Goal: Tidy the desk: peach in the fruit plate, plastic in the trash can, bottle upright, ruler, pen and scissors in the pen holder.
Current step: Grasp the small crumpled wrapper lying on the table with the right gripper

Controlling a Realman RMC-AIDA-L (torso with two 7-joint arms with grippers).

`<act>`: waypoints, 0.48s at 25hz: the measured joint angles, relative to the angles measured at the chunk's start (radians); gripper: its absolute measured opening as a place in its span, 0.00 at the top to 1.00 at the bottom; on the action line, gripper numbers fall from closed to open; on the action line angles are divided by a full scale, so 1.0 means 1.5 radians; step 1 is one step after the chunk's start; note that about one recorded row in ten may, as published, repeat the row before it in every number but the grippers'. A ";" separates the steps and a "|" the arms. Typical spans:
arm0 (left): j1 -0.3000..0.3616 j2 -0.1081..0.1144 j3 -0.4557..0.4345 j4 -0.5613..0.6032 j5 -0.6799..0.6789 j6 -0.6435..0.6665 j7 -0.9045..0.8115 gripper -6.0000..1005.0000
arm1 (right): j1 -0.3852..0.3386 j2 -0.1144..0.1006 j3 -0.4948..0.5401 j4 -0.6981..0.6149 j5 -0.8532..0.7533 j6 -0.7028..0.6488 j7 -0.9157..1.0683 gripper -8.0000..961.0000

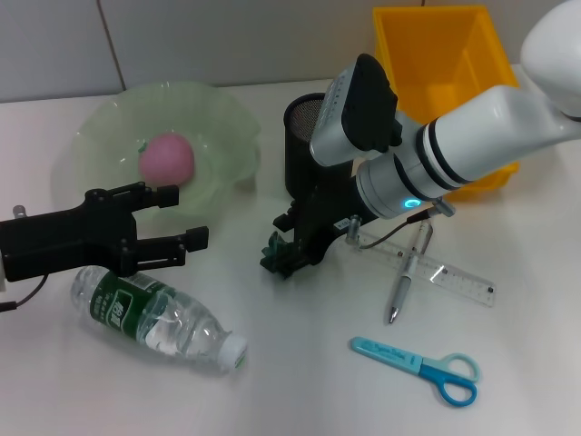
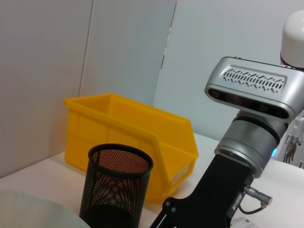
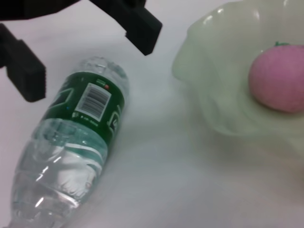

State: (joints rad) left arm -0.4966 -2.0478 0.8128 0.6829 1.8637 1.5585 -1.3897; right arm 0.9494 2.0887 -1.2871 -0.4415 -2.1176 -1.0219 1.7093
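Observation:
The pink peach point(image 1: 166, 159) lies in the pale green fruit plate point(image 1: 227, 118); it also shows in the right wrist view point(image 3: 279, 78). A clear bottle with a green label point(image 1: 154, 313) lies on its side at the front left, also in the right wrist view point(image 3: 76, 137). My left gripper point(image 1: 177, 218) is open just above the bottle's base. My right gripper point(image 1: 286, 250) is low in front of the black mesh pen holder point(image 1: 304, 136), closing around a dark green piece of plastic point(image 1: 271, 249). The ruler point(image 1: 445, 277), pen point(image 1: 404, 282) and blue scissors point(image 1: 422, 363) lie on the table at the right.
The yellow bin point(image 1: 436, 54) stands at the back right, behind my right arm; it also shows in the left wrist view point(image 2: 128, 137) behind the pen holder point(image 2: 118, 190). A grey wall runs along the back of the white table.

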 joint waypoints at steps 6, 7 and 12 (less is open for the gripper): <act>0.000 0.000 -0.001 0.001 0.000 0.000 0.001 0.18 | -0.001 0.000 0.002 0.001 0.000 0.004 0.003 0.31; 0.000 0.000 -0.001 0.001 0.000 0.000 0.001 0.18 | -0.001 0.000 0.002 0.001 0.000 0.004 0.003 0.33; 0.000 0.000 -0.001 0.001 0.000 0.000 0.002 0.18 | -0.003 0.000 0.007 0.001 0.005 0.001 0.004 0.54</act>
State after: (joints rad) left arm -0.4970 -2.0478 0.8114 0.6847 1.8638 1.5585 -1.3867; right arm 0.9449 2.0893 -1.2768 -0.4402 -2.1098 -1.0206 1.7153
